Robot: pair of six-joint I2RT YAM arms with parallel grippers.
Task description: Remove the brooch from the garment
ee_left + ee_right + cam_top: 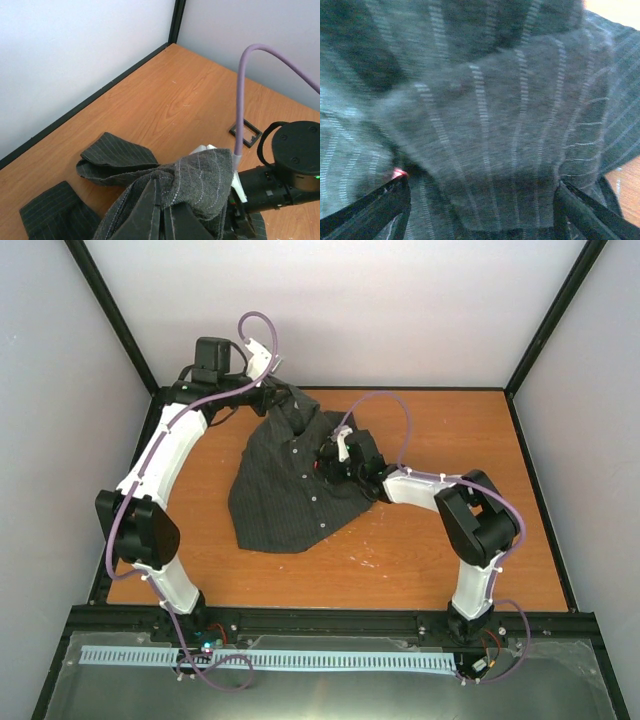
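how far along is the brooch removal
Early. Done: the left gripper holds the shirt bunched up off the table. In hand: the right gripper sits open on it. Left: the brooch shows as a small red piece by the right gripper's fingers, but gripping and pulling it off both remain.

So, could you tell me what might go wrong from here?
The brooch shows only as a small red piece beside the right gripper's finger; the right gripper, open against the shirt, may pinch only cloth.
The left gripper holds the shirt bunched and raised; pulling could drag fabric from under the right gripper.
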